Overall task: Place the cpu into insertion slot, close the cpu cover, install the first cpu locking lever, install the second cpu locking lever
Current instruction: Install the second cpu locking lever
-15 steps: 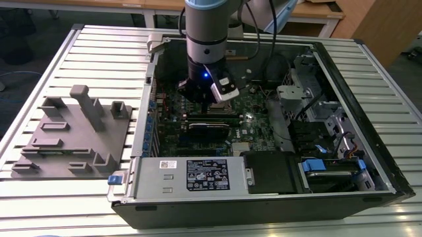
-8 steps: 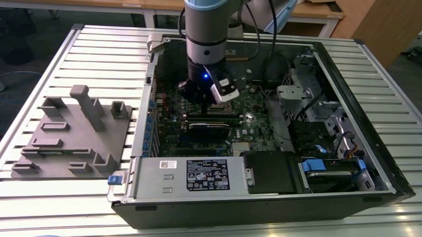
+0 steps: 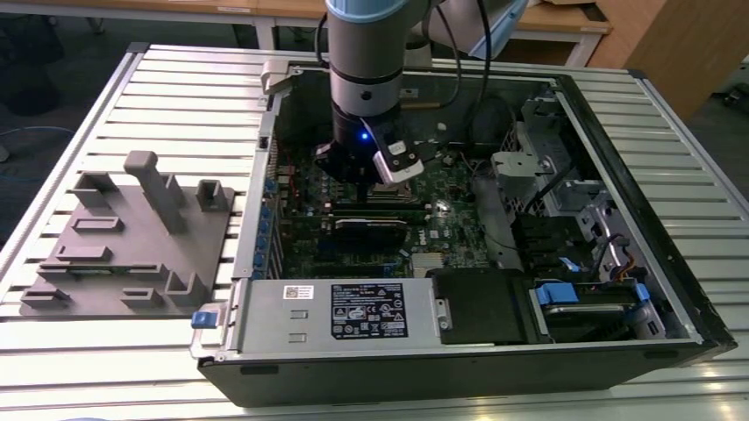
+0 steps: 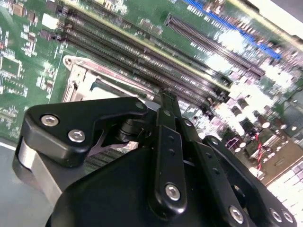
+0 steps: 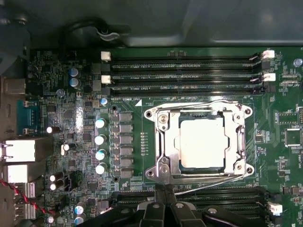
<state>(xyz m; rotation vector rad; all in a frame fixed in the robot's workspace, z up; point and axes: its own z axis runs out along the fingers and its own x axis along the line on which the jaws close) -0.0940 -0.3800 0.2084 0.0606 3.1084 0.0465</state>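
Cpu (image 5: 202, 143) seated in slot (image 5: 201, 177), cover (image 5: 166, 144) closed, levers being latched; gripper (image 5: 165, 201) clenched empty beside the socket.

Nothing legible here. A white label (image 3: 368, 309) sits on the metal box at the near end of the computer case (image 3: 655, 289) in the exterior view, its print too small to read. In the first wrist view, tiny white lettering (image 5: 156, 99) runs along the green circuit board (image 5: 279, 156), unreadable too. One clear sign: a small white triangle (image 5: 138, 102) printed just beside the insertion slot (image 5: 163, 144) corner.
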